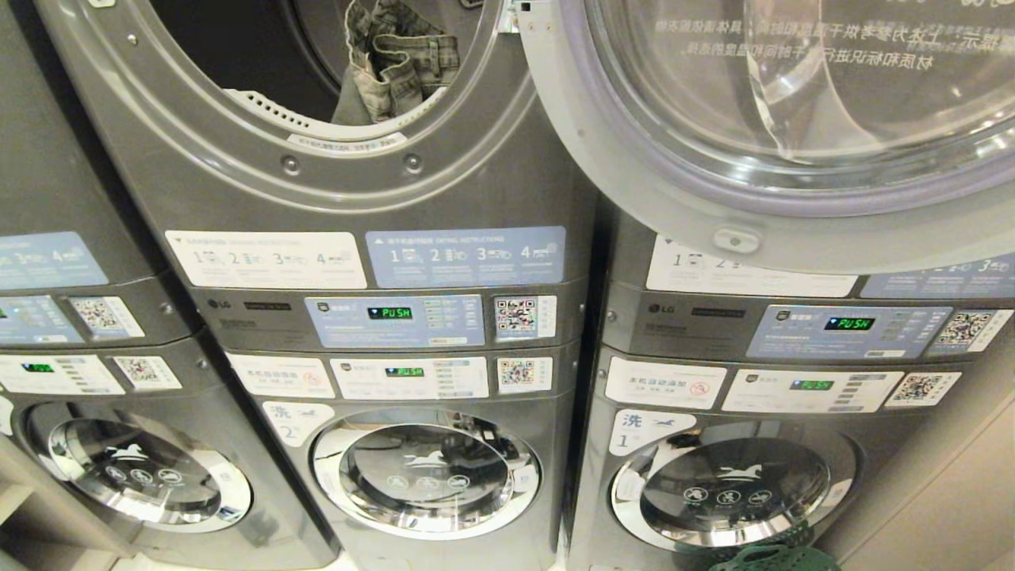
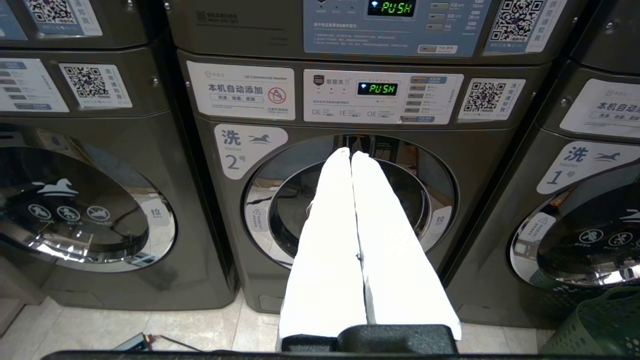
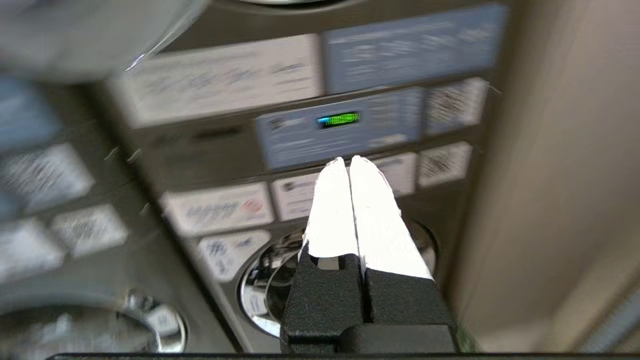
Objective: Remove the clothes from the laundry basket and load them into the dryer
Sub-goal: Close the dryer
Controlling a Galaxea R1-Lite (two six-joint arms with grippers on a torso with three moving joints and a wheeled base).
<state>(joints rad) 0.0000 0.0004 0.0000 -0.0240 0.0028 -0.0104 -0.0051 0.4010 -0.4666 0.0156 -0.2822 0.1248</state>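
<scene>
Both claws, left claw (image 2: 351, 153) and right claw (image 3: 348, 159), being held pinched, empty; green plastic laundry basket (image 2: 597, 327) being left unreached; olive crumpled garment (image 1: 399, 59) risking slipping from grey dryer drum rim (image 1: 349, 141).

Right gripper (image 3: 349, 161) with white fingers (image 3: 372, 220) pressed together, holding nothing. It points at a blurred machine's control panel (image 3: 340, 127) with green display (image 3: 339, 119); round door (image 3: 272, 295) below.

Left pincer (image 2: 351, 154) and right pincer (image 3: 348, 160), both empty, white fingers pressed together.
</scene>
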